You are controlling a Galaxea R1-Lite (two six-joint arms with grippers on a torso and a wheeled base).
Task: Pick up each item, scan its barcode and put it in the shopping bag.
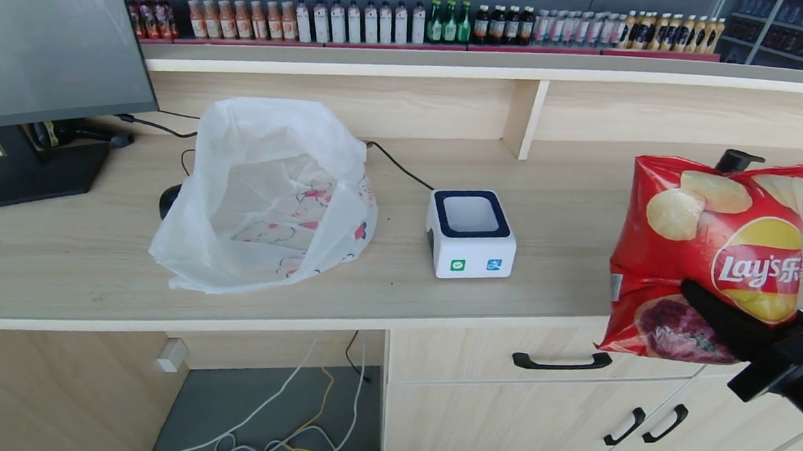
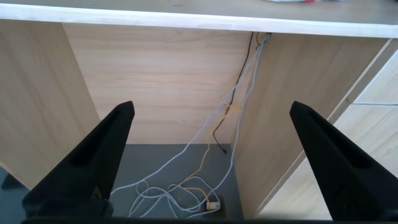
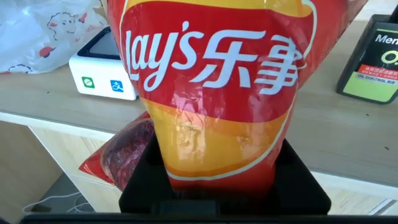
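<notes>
My right gripper point(image 1: 740, 323) is shut on the lower part of a red bag of potato chips point(image 1: 710, 255), held upright above the counter's front right edge. The chips bag point(image 3: 217, 87) is close up in the right wrist view, clamped between the black fingers point(image 3: 149, 168). A white barcode scanner point(image 1: 471, 233) with a dark-rimmed window sits mid-counter, left of the chips. The white plastic shopping bag point(image 1: 267, 196) stands open further left. My left gripper point(image 2: 208, 162) hangs open and empty in front of the counter, facing the cable recess.
A black pump bottle point(image 1: 736, 160) stands behind the chips; its dark body with a green label point(image 3: 376, 59) is in the right wrist view. A monitor point(image 1: 43, 36) stands at the counter's left end. Drawers with black handles point(image 1: 560, 363) lie below. Loose cables point(image 2: 186, 186) cover the recess floor.
</notes>
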